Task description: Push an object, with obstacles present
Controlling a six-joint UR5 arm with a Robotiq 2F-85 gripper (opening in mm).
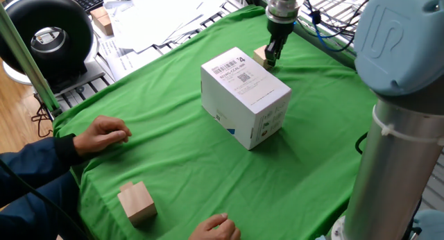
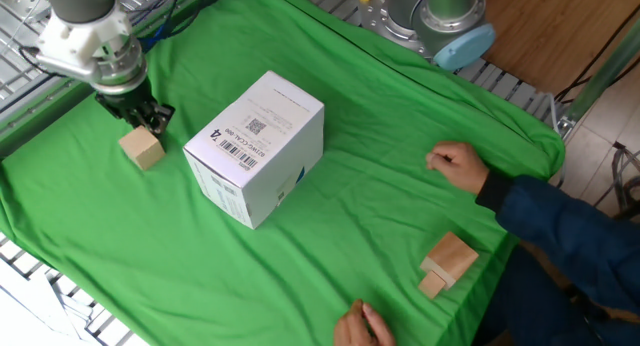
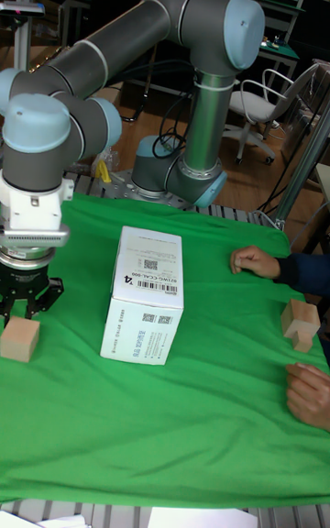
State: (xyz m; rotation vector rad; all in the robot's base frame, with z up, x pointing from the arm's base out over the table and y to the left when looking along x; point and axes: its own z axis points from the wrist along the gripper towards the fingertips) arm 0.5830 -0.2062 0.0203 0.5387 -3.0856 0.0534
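The small pale wooden cube sits on the green cloth at its far edge, just beyond the big white box with barcode labels and a "4". My gripper points straight down, fingers partly open and holding nothing. Its tips press against the cube's side. In one fixed view the gripper partly covers the cube. The cube and box stand a short gap apart.
A bigger light wooden block lies near a person's hands at the opposite end of the cloth. Papers and a black round device lie beyond the cloth edge.
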